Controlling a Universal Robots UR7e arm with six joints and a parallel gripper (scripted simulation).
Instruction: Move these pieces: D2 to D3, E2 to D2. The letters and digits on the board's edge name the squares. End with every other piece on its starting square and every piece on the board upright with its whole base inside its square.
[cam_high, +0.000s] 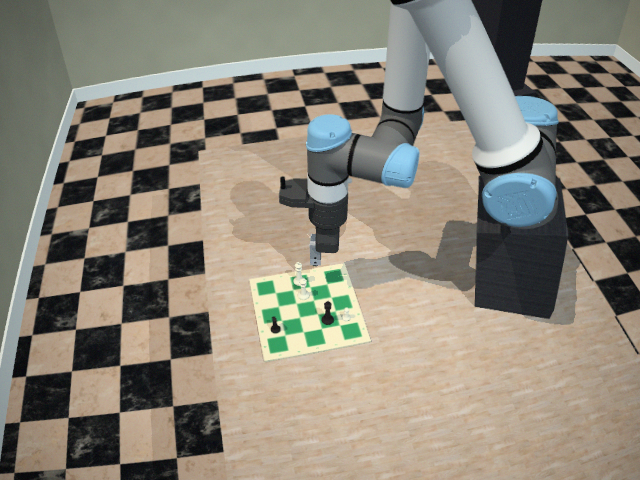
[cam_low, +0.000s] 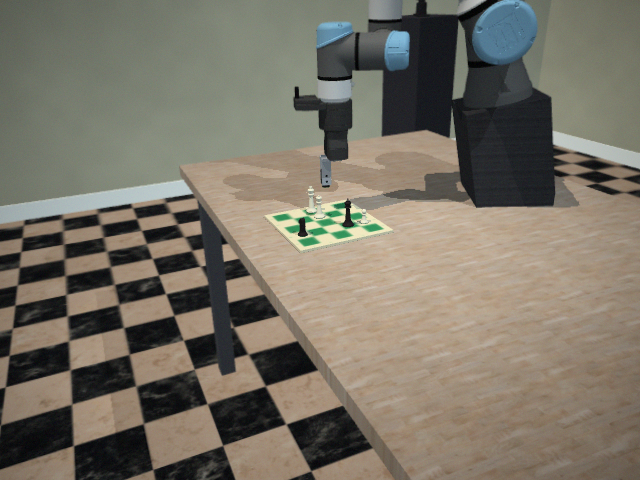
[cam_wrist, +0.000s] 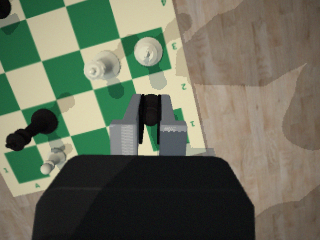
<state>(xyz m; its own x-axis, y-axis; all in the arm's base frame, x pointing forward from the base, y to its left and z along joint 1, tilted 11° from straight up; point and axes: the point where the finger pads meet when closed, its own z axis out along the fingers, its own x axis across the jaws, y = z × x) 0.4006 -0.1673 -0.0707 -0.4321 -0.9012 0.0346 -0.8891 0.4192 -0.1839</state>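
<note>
A small green and cream chessboard (cam_high: 309, 312) lies on the wooden table. My gripper (cam_high: 313, 258) hangs above the board's far edge and is shut on a small black piece (cam_wrist: 150, 112), held clear of the board; it shows between the fingers in the wrist view. On the board stand a tall white piece (cam_high: 298, 272), a shorter white piece (cam_high: 303, 292), a tall black piece (cam_high: 327, 313), a black pawn (cam_high: 275, 324) and a small white pawn (cam_high: 346, 313). The two white pieces also show in the wrist view (cam_wrist: 148, 50), (cam_wrist: 101, 67).
The arm's dark pedestal (cam_high: 519, 258) stands on the table to the right of the board. The table's left edge (cam_low: 232, 248) runs close to the board, with a drop to the checkered floor.
</note>
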